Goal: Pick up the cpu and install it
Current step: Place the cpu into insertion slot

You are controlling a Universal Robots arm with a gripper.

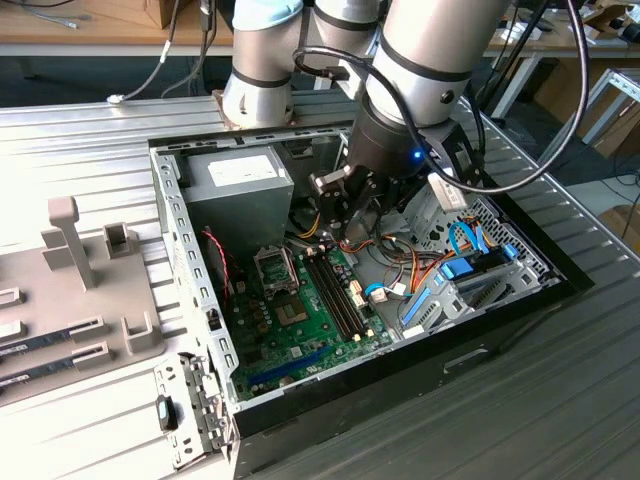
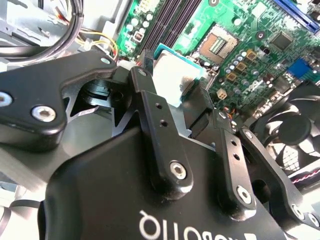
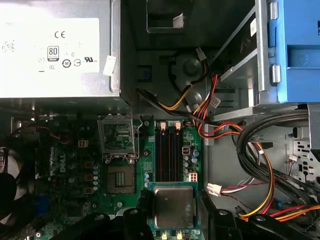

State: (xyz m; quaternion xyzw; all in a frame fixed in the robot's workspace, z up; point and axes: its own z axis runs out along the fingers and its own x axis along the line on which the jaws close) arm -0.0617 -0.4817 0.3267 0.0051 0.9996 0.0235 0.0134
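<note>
Gripping the cpu [image 3: 173, 206] edgewise, the hand [image 2: 174, 77] hovers.

One white rectangular paper label [image 3: 50, 55] on the grey metal power-supply box [image 3: 106, 25]: certification symbols and a round badge; fine print illegible. White lettering on the green circuit board [image 3: 61, 167] beside that box. White inverted logo lettering on the base housing of the black gripper [image 2: 174, 77].

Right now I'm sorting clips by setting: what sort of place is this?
Probably a robotics lab or workshop: an open computer case lies on a ribbed metal table, a robot arm reaches into it, and workbenches stand behind.
</note>
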